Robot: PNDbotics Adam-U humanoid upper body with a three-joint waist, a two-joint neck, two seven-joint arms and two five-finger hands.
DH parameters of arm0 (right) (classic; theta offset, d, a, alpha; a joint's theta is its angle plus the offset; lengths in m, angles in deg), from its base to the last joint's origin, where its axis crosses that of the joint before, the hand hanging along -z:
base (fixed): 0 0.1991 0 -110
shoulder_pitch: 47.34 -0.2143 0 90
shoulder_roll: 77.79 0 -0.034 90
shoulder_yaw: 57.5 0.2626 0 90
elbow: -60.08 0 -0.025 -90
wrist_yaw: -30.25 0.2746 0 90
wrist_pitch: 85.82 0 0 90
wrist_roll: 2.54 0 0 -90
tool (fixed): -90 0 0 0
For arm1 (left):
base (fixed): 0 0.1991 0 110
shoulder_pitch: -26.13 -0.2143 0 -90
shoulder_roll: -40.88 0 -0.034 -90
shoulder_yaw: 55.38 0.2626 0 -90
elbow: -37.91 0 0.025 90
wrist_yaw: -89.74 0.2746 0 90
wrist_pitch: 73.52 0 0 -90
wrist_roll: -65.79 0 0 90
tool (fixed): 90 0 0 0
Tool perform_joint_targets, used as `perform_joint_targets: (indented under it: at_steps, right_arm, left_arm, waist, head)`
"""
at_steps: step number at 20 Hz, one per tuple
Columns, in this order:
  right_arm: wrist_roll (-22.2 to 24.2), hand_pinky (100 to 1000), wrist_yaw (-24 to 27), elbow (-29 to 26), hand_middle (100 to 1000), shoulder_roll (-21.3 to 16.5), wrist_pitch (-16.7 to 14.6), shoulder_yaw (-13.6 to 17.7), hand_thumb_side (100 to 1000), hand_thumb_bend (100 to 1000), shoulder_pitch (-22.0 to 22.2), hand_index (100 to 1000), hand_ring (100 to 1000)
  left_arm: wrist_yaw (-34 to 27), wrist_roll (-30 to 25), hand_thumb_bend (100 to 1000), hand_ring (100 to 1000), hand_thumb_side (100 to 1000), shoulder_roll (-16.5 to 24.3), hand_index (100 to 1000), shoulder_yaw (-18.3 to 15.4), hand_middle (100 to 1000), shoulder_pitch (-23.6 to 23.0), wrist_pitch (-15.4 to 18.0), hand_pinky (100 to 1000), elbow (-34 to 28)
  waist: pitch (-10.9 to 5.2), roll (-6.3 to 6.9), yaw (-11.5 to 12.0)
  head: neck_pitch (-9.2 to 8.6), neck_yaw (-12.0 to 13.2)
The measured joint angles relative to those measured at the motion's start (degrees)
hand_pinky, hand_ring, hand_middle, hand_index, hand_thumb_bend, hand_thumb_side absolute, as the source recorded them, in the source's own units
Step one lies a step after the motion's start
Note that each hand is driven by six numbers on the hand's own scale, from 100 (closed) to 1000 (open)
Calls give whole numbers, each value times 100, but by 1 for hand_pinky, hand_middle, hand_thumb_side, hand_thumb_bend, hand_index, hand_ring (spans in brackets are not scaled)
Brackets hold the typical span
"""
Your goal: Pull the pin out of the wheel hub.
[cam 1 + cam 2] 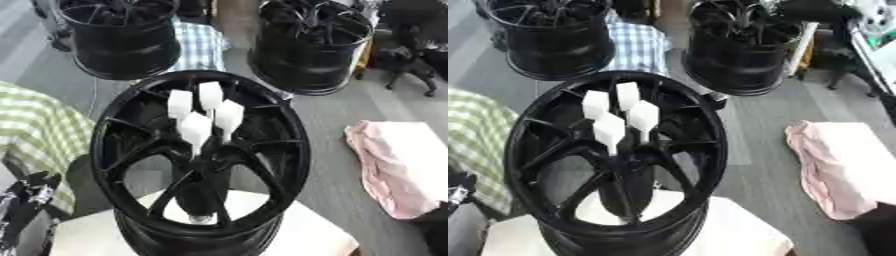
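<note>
Four white pins stand in the wheel hub.

A white stand carries the black wheel hub.

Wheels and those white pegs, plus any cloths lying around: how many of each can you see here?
Black wheels: 3, near, far left, far right
White pins: 4
Checked cloths: 2, green, blue
Pink cloth: 1
Total: 10
</note>
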Motion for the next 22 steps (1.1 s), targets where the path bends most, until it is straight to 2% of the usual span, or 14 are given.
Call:
perform_joint_targets:
  at_steps: [4, 7, 16, 20, 22]
  right_arm:
    - [1300, 853, 134, -18, 881, 318, 108, -491, 512, 100, -541, 971, 872]
    - [1818, 862, 138, 74, 896, 592, 121, -747, 505, 100, -791, 975, 893]
    - [2052, 886, -195, 797, 907, 1128, -232, -1522, 439, 131, -979, 977, 915]
    - [2060, 897, -383, 1096, 905, 1272, -463, -1733, 401, 107, -978, 973, 922]
    - [2059, 898, -439, 1215, 903, 1313, -560, -1788, 416, 103, -975, 971, 923]
  left_arm:
    - [3, -4, 584, 697, 563, 0, 806, 1, 661, -2, -2, 698, 0]
    - [16, -14, 584, 698, 564, 0, 806, 2, 661, -2, -7, 698, 0]
    - [40, -76, 584, 699, 566, 0, 807, 20, 662, 2, -23, 699, -2]
    - [43, -92, 584, 699, 567, 0, 807, 38, 662, 8, -24, 699, -4]
    - [43, -103, 583, 699, 568, 0, 807, 38, 662, 9, -25, 699, -5]
  waist:
    - [-14, -5, 14]
    - [-15, -20, 24]
    - [-16, -40, 97]
    - [-16, -51, 122]
    - [-16, -53, 130]
  head:
    - [0, 0]
    - [0, 0]
    - [0, -1]
    - [0, -2]
    - [0, -2]
